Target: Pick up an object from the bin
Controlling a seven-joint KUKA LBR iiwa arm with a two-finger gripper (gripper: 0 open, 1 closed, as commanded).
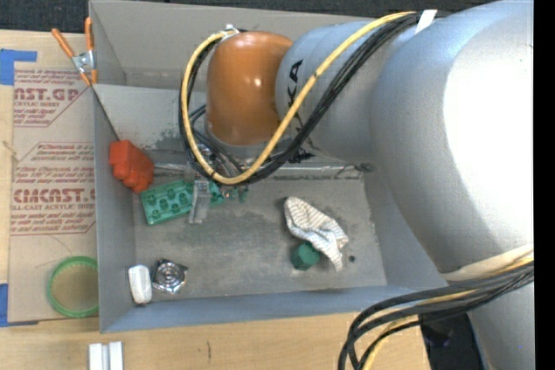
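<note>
My gripper (pixel 201 200) hangs below the arm's orange cover, down at the left-middle of the bin floor. Its tip is at the right end of a flat green studded block (pixel 168 203), which lies tilted on the floor. A small green bit (pixel 232 192) shows just right of the gripper, partly hidden by it. A red lumpy thing (pixel 130 165) rests against the left wall, just above the green block.
A crumpled white patterned cloth (pixel 316 226) lies at the right-middle with a small dark green piece (pixel 303 256) by its lower edge. A metal nut (pixel 169 275) and a small white cylinder (pixel 139 283) sit in the front left corner. The arm covers the bin's right side.
</note>
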